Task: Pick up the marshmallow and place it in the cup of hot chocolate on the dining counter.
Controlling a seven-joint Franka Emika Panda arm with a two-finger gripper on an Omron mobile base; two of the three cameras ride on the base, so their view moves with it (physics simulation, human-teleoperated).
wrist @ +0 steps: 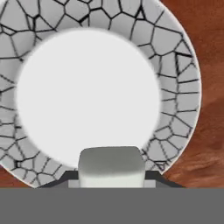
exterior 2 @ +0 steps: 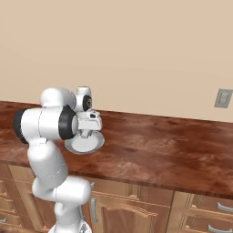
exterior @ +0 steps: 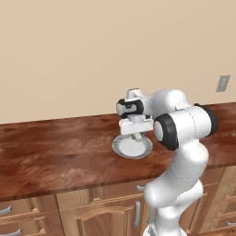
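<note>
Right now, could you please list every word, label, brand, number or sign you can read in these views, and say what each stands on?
None: no readable text in any view.
The plate bears only a black crackle pattern on its rim, no letters.
The marshmallow, the dining counter and the wall plate are blank.

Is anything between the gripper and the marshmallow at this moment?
No. In the hand view the marshmallow sits between the dark fingertips of the gripper, which is shut on it, above the plate. Nothing visible lies between them.
</note>
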